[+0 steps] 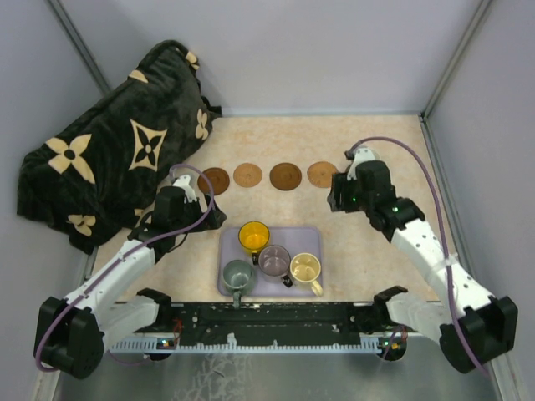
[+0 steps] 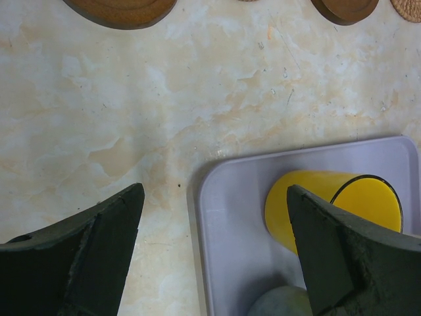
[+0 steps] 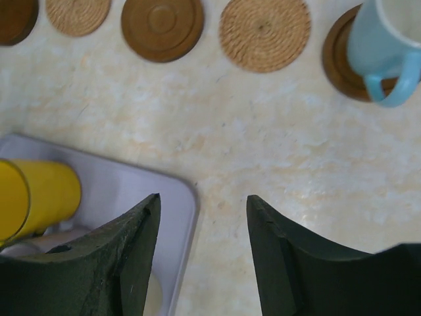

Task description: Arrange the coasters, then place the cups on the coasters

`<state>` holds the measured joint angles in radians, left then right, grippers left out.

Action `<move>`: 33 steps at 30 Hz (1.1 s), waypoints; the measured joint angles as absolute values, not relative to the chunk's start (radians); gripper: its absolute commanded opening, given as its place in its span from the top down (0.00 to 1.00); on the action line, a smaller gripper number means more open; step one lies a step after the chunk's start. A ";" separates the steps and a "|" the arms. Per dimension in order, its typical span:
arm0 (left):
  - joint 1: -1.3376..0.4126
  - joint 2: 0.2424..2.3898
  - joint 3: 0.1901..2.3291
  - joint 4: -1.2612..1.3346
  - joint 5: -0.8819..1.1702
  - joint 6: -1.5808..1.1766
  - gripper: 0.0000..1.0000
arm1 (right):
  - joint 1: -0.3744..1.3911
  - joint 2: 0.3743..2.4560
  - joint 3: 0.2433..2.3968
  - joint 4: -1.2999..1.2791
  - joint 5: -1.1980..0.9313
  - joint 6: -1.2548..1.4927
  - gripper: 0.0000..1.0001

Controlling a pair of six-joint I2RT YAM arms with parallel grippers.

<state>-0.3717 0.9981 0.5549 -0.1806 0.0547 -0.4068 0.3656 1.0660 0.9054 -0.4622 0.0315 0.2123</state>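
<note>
Five coasters lie in a row at the back: dark (image 3: 14,16), tan (image 3: 77,14), dark (image 3: 162,26), tan (image 3: 264,33), and a dark one (image 3: 337,59) at the right end. The white and light blue cup (image 3: 381,46) stands on that last coaster. The yellow cup (image 1: 253,236), mauve cup (image 1: 273,261), cream cup (image 1: 305,269) and grey-green cup (image 1: 237,276) sit on the lavender tray (image 1: 309,234). My left gripper (image 2: 214,197) is open over the tray's left corner, beside the yellow cup (image 2: 316,204). My right gripper (image 3: 204,204) is open and empty over bare table behind the tray's right corner (image 3: 177,197).
A dark plush blanket with cream flower shapes (image 1: 109,159) is heaped at the back left, close to the leftmost coaster (image 1: 216,180). Grey walls close in the table on three sides. The right arm (image 1: 418,238) covers the right-end coaster and blue cup from above.
</note>
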 measured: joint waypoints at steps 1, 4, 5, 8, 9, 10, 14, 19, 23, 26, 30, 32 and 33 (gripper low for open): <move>-0.372 0.998 0.555 -0.181 0.056 -0.406 0.05 | 0.384 1.040 0.893 -0.487 0.019 0.215 0.44; -0.371 0.998 0.555 -0.183 0.057 -0.404 0.05 | 0.451 0.953 0.876 -0.576 -0.006 0.235 0.43; -0.372 0.999 0.555 -0.183 0.057 -0.403 0.05 | 0.472 0.932 0.876 -0.597 -0.011 0.241 0.43; -0.371 1.000 0.555 -0.183 0.060 -0.403 0.05 | 0.553 0.872 0.876 -0.650 -0.024 0.279 0.43; -0.371 1.001 0.555 -0.183 0.062 -0.403 0.05 | 0.576 0.859 0.876 -0.665 -0.022 0.292 0.42; -0.371 1.002 0.555 -0.183 0.064 -0.403 0.05 | 0.606 0.847 0.876 -0.688 -0.015 0.310 0.42; -0.372 1.004 0.555 -0.183 0.073 -0.403 0.05 | 0.705 0.839 0.868 -0.756 0.028 0.379 0.42; -0.372 1.004 0.555 -0.183 0.075 -0.403 0.04 | 0.888 0.838 0.810 -0.819 0.082 0.502 0.41; -0.372 1.004 0.555 -0.186 0.075 -0.399 0.04 | 1.019 0.833 0.771 -0.850 0.117 0.599 0.39; -0.372 1.004 0.555 -0.188 0.076 -0.396 0.04 | 1.087 0.823 0.743 -0.862 0.131 0.654 0.31; -0.372 0.998 0.555 -0.191 0.077 -0.396 0.04 | 1.119 0.813 0.711 -0.861 0.131 0.690 0.29; -0.372 0.989 0.555 -0.193 0.077 -0.397 0.04 | 1.120 0.813 0.694 -0.861 0.130 0.702 0.29; -0.372 0.984 0.555 -0.195 0.077 -0.397 0.04 | 1.120 0.813 0.690 -0.862 0.130 0.706 0.29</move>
